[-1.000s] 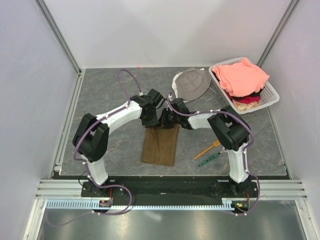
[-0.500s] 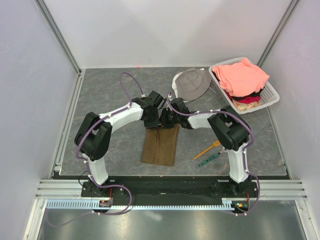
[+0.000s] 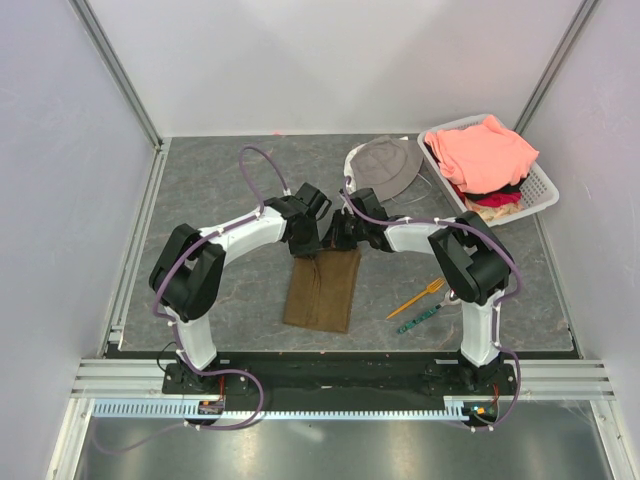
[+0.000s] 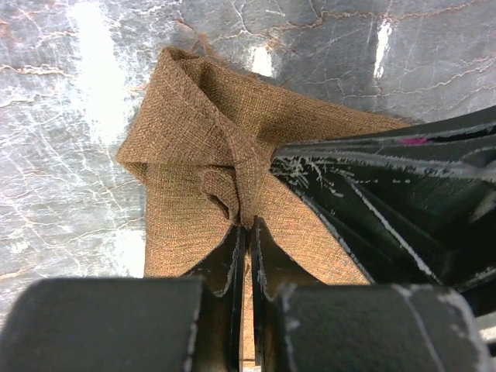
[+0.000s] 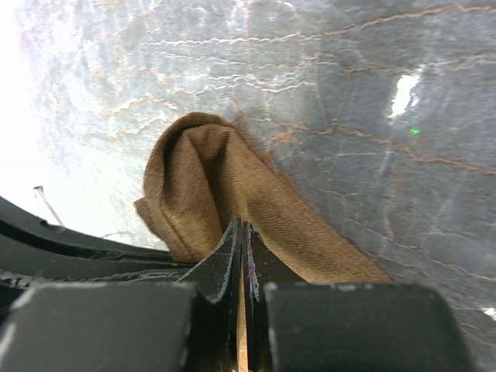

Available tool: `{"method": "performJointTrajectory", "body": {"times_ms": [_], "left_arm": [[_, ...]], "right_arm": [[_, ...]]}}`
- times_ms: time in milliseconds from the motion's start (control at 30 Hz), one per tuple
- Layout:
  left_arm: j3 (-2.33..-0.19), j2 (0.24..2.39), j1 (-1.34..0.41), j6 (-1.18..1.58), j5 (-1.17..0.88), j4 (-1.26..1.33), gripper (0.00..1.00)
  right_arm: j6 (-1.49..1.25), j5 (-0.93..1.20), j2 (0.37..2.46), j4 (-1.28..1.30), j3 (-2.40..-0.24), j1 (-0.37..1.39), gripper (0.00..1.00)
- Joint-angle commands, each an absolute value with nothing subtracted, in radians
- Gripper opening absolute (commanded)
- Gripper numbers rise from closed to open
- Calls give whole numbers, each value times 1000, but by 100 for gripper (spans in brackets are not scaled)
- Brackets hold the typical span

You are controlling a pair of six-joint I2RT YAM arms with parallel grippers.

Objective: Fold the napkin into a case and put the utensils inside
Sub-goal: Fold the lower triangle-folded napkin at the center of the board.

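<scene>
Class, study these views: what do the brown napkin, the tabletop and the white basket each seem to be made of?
The napkin: coarse woven cloth, matte; its criss-cross weave shows close up, and it creases softly. The tabletop: grey stone or a stone-print laminate, glossy; pale veins and bright glare. The basket: probably moulded plastic, white, with slotted walls.

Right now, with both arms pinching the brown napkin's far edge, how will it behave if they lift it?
Probably floppy: the napkin bunches into soft folds where the left fingers and right fingers pinch it. Likely light, being thin woven cloth. The coarse weave should resist slipping, though its folds may fall open.
</scene>
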State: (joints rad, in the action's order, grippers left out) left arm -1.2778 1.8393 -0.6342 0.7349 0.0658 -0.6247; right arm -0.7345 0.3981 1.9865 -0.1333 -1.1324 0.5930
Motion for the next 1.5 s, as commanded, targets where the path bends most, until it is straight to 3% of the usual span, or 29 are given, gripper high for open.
{"method": "performJointTrajectory", "body": {"times_ms": [0,433,733,833,967,1100,1233,1367,1467], "left_arm": [[-1275,1825,-637,744,25,-589,2],[-1256,1888,-667,811,-49,-503,2],[-1278,1885,-663,830,49,-528,6],[-1276,1870,-663,827,40,-526,11],[-1252,1804,-663,798,17,-511,28],[-1246,1711,-649,759,-57,-508,34],[-1217,1629,-603,726,-110,-509,31],[-1200,1603,-493,681,-146,-511,21],[-1207,1617,-440,660,-182,-508,23]], "right_arm": [[-689,377,1999,-114,-1147,592,2],[-692,387,2071,-152,-1166,591,0],[-673,368,1997,-77,-1178,591,1],[-663,350,1944,-45,-1154,583,8],[-644,350,1882,-3,-1134,574,15],[-624,347,1829,49,-1135,565,21],[-604,351,1795,80,-1126,563,31],[-606,357,1790,81,-1123,561,43],[-609,362,1799,75,-1129,563,48]]}}
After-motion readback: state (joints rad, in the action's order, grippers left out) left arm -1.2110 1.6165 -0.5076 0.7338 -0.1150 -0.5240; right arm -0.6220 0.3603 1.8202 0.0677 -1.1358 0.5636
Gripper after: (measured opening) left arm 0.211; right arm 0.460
